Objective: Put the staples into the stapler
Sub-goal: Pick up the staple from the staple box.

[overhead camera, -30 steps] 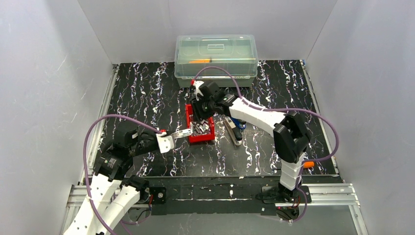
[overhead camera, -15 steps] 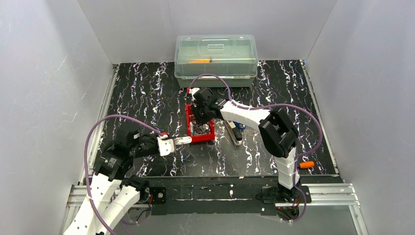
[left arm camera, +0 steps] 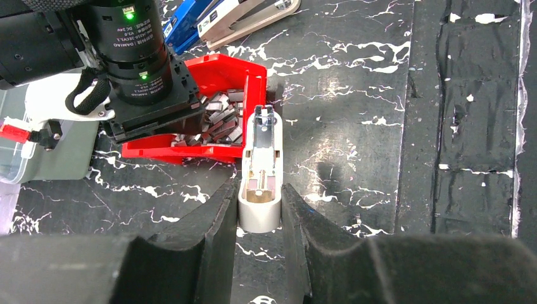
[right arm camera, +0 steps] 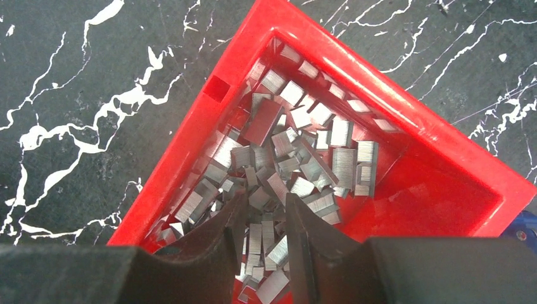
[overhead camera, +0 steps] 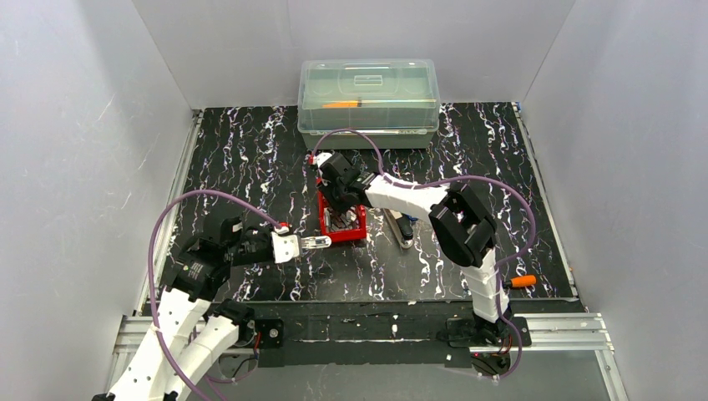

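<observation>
The right gripper (right arm camera: 264, 209) has sunk further into the red bin (right arm camera: 209, 120) mid-table, its fingers barely parted among the staples (right arm camera: 297, 145). I cannot tell whether it pinches any. The left gripper (left arm camera: 259, 193) clamps the stapler (left arm camera: 261, 152) beside the bin's near-left corner.

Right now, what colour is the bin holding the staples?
The bin is red, clearest in the right wrist view.
</observation>
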Controlling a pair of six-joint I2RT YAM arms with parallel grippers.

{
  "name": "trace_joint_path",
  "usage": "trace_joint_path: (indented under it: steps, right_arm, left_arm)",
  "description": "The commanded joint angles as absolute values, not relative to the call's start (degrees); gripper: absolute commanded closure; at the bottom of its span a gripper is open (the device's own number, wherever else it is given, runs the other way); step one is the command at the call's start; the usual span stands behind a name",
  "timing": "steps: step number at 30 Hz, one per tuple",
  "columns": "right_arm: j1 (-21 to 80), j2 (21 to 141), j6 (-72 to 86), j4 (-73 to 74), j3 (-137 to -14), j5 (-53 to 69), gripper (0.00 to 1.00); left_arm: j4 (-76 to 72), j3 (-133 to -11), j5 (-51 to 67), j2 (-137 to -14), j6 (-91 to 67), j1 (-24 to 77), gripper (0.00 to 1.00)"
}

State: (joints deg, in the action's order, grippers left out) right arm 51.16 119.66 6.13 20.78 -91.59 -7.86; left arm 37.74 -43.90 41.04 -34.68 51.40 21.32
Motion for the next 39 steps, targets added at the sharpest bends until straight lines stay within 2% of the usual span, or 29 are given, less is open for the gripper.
trace_joint_path:
  steps: [1, 9, 14, 18, 21, 31, 39]
  right_arm:
    - [51.24, 121.17, 5.06, 19.05, -93.62, -9.30, 0.62]
    - [51.33, 122.10, 4.90, 19.94, -92.94, -9.81, 0.56]
    - [51.66, 120.89, 5.10, 19.72, -91.91, -10.14, 0.62]
    - [51.85, 119.67, 5.10, 19.39, -91.76, -10.17, 0.75]
    - [51.86, 118.45, 5.10, 18.96, -91.76, -10.21, 0.81]
    - [51.86, 112.32, 4.99, 18.81, -92.12, -9.51, 0.81]
    - [50.69, 105.14, 7.58, 16.99, -85.47, -2.89, 0.81]
  left_arm:
    - [37.16, -44.74, 42.77, -34.23, 51.74, 21.10, 1.00]
    - [37.53, -45.18, 42.89, -34.32, 52.75, 21.09, 1.00]
    - [37.53, -45.18, 43.03, -34.54, 53.27, 21.09, 1.00]
    - [37.19, -44.85, 43.15, -34.38, 53.09, 21.09, 1.00]
    - [37.01, -44.61, 43.07, -34.20, 53.13, 21.14, 1.00]
    - [36.59, -44.07, 43.02, -34.78, 53.92, 21.10, 1.00]
    - [37.63, -40.61, 42.86, -34.76, 59.12, 21.10, 1.00]
